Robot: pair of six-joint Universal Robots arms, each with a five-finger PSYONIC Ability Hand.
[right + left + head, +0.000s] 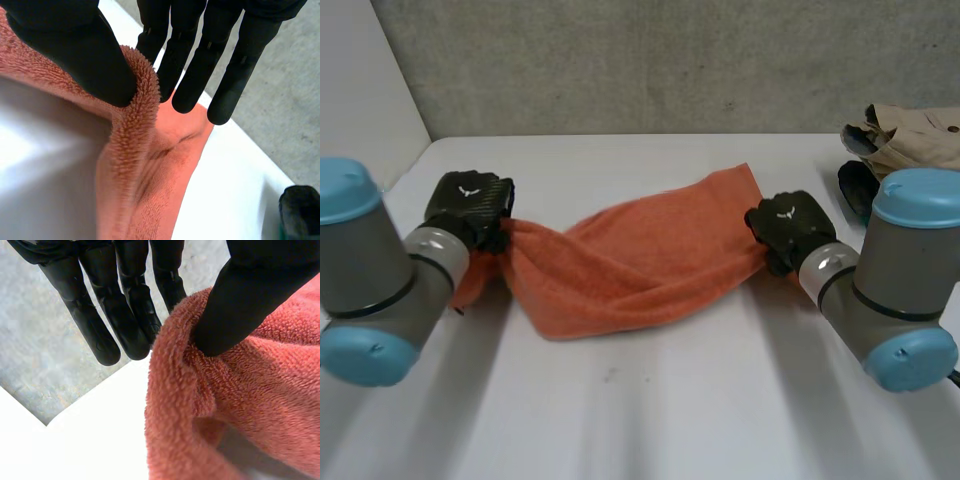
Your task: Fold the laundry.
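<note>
Towel [640, 260]: orange, slung between the hands, middle sagging toward the table [650, 400].
Long axis: ran hand to hand.
Left hand [470, 205]: thumb pinched left end against straight fingers.
Right hand [788, 228]: thumb pinched right end likewise.

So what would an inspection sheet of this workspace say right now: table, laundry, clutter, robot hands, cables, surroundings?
Surface: white table.
Job's things: orange towel, bunched and strung between the two robot hands, its middle sagging.
Clutter: beige garment at the table's far right corner, with a dark item beside it.
Robot hands: left robot hand pinches one end of the towel between thumb and fingers; right robot hand pinches the other end the same way.
Cables: nothing seen lying on the table.
Surroundings: grey wall behind the table.
</note>
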